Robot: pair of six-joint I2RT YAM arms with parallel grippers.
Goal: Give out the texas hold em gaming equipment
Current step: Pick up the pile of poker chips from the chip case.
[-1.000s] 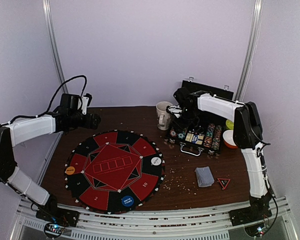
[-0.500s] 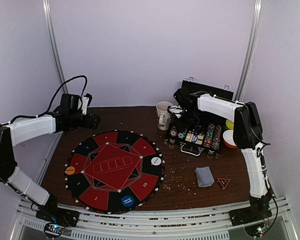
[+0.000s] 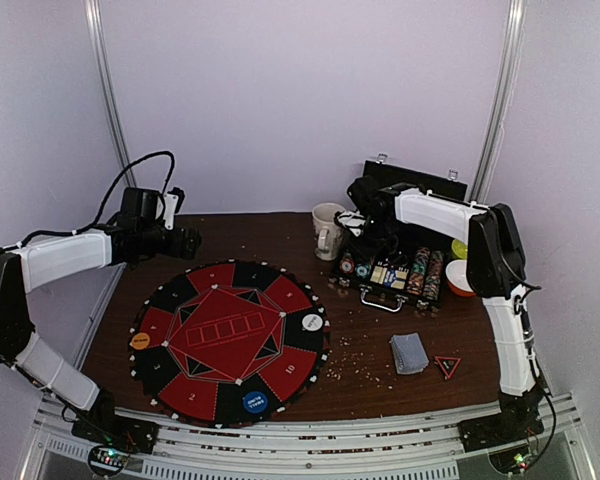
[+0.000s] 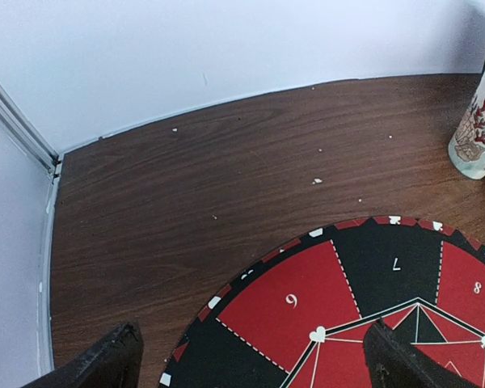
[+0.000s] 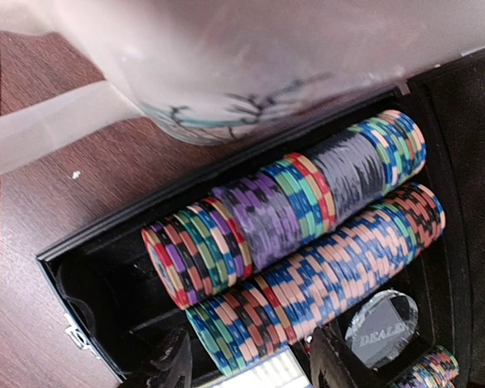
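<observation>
An open black case (image 3: 393, 275) at the back right holds rows of striped-edge poker chips (image 5: 287, 214) and a clear dealer button (image 5: 382, 325). My right gripper (image 3: 366, 244) hangs just above the case's left end. In the right wrist view it (image 5: 250, 368) is open and empty over the lower chip row (image 5: 323, 279). A grey-blue card deck (image 3: 409, 352) lies on the table in front of the case. White (image 3: 312, 322), orange (image 3: 140, 341) and blue (image 3: 255, 402) discs lie on the round red-and-black mat (image 3: 230, 340). My left gripper (image 3: 187, 241) is open and empty above the mat's far left edge (image 4: 307, 299).
A cream mug (image 3: 327, 229) stands just left of the case and also shows in the left wrist view (image 4: 478, 129). Orange (image 3: 458, 279) and yellow-green (image 3: 460, 248) bowls sit right of the case. A small red triangle (image 3: 447, 365) lies by the deck. Crumbs dot the table.
</observation>
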